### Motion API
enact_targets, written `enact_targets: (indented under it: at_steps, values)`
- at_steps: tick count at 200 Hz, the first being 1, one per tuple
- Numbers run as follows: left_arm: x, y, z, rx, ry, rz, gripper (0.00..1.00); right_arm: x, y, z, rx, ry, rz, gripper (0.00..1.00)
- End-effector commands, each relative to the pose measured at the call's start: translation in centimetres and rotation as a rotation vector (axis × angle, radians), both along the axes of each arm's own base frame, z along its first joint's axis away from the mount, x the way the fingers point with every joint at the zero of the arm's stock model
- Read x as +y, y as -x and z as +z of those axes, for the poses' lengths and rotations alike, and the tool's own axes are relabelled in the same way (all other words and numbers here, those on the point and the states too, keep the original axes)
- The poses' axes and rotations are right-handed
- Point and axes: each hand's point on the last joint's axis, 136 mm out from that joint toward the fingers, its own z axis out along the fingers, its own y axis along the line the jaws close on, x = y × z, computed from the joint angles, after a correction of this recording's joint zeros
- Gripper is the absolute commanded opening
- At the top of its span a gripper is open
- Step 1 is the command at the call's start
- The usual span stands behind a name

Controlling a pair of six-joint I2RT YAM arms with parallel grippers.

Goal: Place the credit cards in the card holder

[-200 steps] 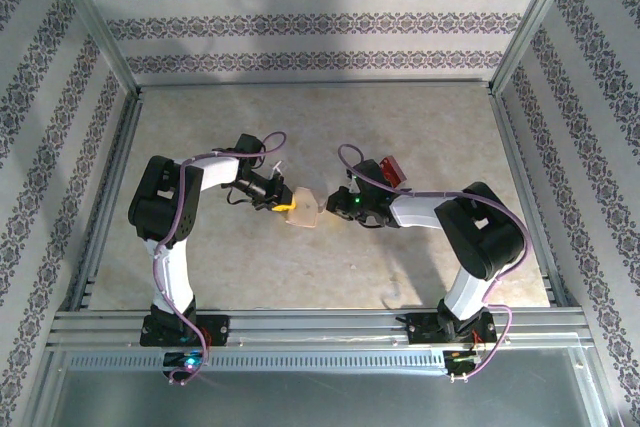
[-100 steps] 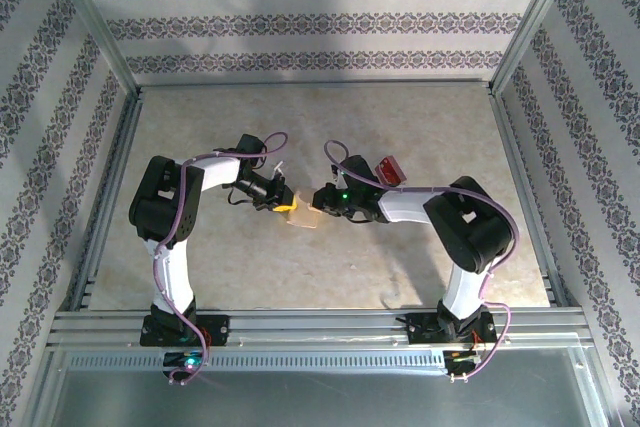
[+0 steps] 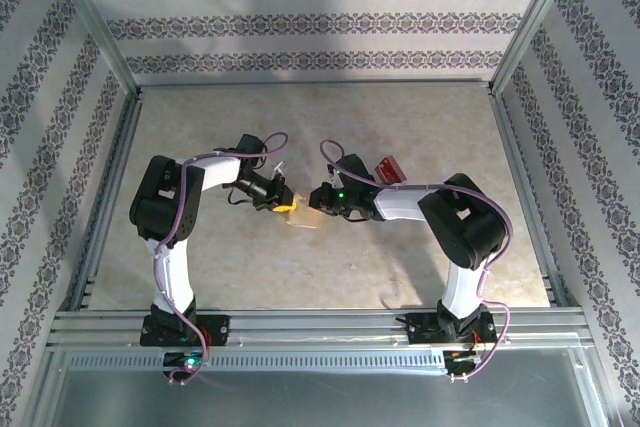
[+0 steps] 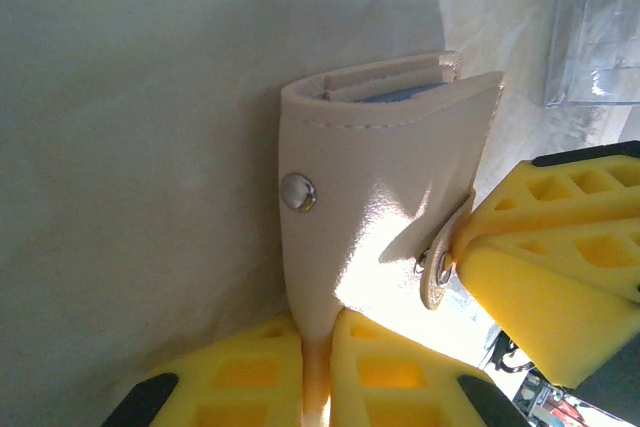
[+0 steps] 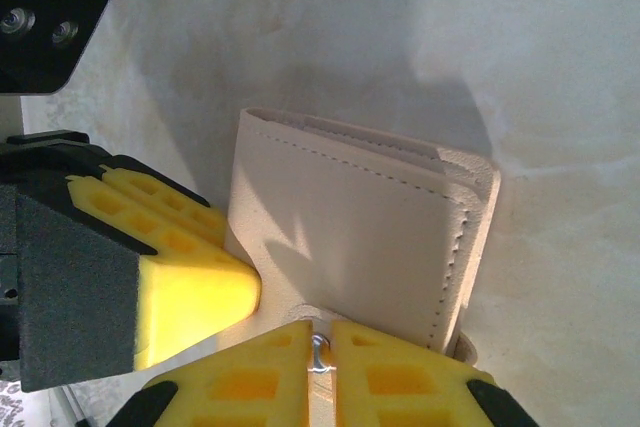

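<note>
**Card holder, gripped from both sides**

Item: tan card holder (image 3: 305,214), folded shut, at the middle of the table (image 3: 300,127) between my two grippers. My left gripper (image 4: 315,332) pinches its cover edge. My right gripper (image 5: 320,342) pinches its snap tab (image 4: 440,267). A red object lies just behind my right arm, apart from the holder.

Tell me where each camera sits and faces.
Top external: above, behind the bases, facing down on the table; left arm and right arm show.
Left wrist: on the left arm, facing the card holder; left gripper clamps its edge.
Right wrist: on the right arm, facing the card holder; right gripper pinches its tab.
Shared by both wrist views: the card holder, the other gripper's finger.
</note>
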Motion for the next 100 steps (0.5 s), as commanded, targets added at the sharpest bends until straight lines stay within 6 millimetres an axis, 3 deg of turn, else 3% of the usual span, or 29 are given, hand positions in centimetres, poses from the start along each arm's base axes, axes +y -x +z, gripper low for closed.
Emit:
enact_targets:
  at_steps: [1,49,100]
  values:
    - [-0.2,0.7,-0.7,0.023,-0.023,-0.029,0.11,0.5,0.5,-0.3,-0.001,0.040,0.030,0.14]
    - [-0.1,0.7,-0.9,0.028,-0.027,-0.027,0.11,-0.3,1.6,-0.5,-0.028,0.191,0.081,0.14]
    - [-0.1,0.7,-0.9,0.030,-0.029,-0.030,0.11,-0.9,1.4,-1.1,-0.049,0.313,0.101,0.15]
